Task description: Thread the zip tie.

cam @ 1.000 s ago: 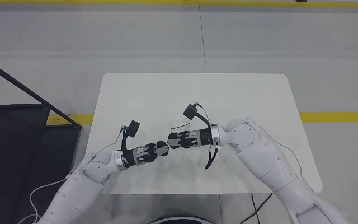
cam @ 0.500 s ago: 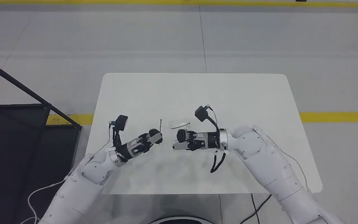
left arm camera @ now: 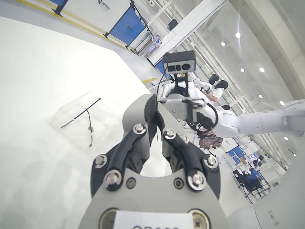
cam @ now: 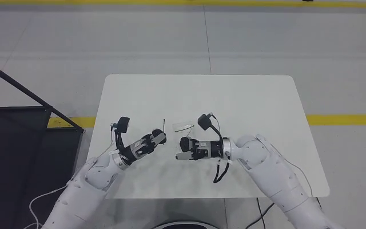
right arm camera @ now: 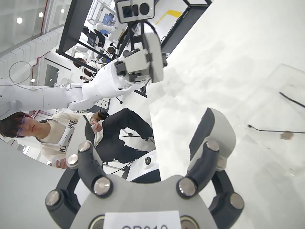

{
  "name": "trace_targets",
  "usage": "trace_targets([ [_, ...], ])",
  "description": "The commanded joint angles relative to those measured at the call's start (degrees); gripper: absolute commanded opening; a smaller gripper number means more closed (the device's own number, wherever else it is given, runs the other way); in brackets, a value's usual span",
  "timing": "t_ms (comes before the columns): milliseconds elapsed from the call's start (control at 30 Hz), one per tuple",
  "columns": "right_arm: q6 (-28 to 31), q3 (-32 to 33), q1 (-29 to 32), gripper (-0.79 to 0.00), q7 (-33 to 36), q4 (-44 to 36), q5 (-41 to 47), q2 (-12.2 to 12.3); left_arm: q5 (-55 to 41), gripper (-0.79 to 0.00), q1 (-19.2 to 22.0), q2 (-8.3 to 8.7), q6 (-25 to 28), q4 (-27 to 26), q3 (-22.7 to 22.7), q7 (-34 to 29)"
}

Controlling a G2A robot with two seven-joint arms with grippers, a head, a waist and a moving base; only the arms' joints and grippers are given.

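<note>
Two grippers faced each other over the near middle of the table (cam: 257, 103), with a gap between them. On the left side, the left gripper (cam: 158, 137) was clamped shut on a thin black zip tie (cam: 164, 126). In the left wrist view the tie (left arm camera: 157, 132) ran between the closed pads, held clear of the table. To its right, the right gripper (cam: 181, 155) was spread wide with nothing between its fingers (right arm camera: 209, 129). It pointed toward the left gripper and was apart from the tie. Just beyond the gap, farther from the robot, a clear tray (cam: 184, 124) lay flat on the table. Spare ties (left arm camera: 81, 114) lay in it.
</note>
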State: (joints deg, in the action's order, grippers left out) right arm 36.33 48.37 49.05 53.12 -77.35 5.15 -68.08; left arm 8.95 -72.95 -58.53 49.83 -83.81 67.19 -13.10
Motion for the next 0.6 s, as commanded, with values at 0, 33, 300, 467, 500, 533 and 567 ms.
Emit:
trace_targets([
  [0, -0.4, -0.6, -0.3, -0.058, 1.1, 0.1, 1.0, -0.2, 1.8, -0.785, -0.4, -0.40, 0.3, -0.4, -0.4, 3.1],
  [33, -0.5, -1.0, -0.5, -0.139, 1.7, 0.2, 1.8, -0.3, 2.4, -0.785, -0.5, -0.58, 0.6, -0.3, -0.6, 4.0],
  [300, -0.6, -3.6, -3.4, -0.471, 4.2, 4.1, 8.2, -1.7, 9.2, -0.785, -0.4, -1.73, 2.1, 0.4, -1.6, 9.8],
  [467, -1.2, -4.9, -5.0, -0.539, 4.3, 6.5, 9.8, -2.6, 10.3, -0.785, -0.3, -2.16, 2.3, 0.8, -1.6, 11.2],
  [500, -1.4, -5.2, -5.2, -0.542, 4.4, 6.9, 10.0, -2.8, 10.4, -0.785, -0.3, -2.23, 2.5, 0.8, -1.6, 11.5],
  [533, -1.5, -5.4, -5.5, -0.551, 4.7, 7.2, 10.1, -2.9, 10.5, -0.785, -0.3, -2.29, 2.6, 0.9, -1.5, 11.7],
  [567, -1.7, -5.5, -5.7, -0.554, 4.7, 7.6, 10.3, -3.0, 10.7, -0.785, -0.3, -2.35, 2.8, 0.9, -1.5, 11.9],
])
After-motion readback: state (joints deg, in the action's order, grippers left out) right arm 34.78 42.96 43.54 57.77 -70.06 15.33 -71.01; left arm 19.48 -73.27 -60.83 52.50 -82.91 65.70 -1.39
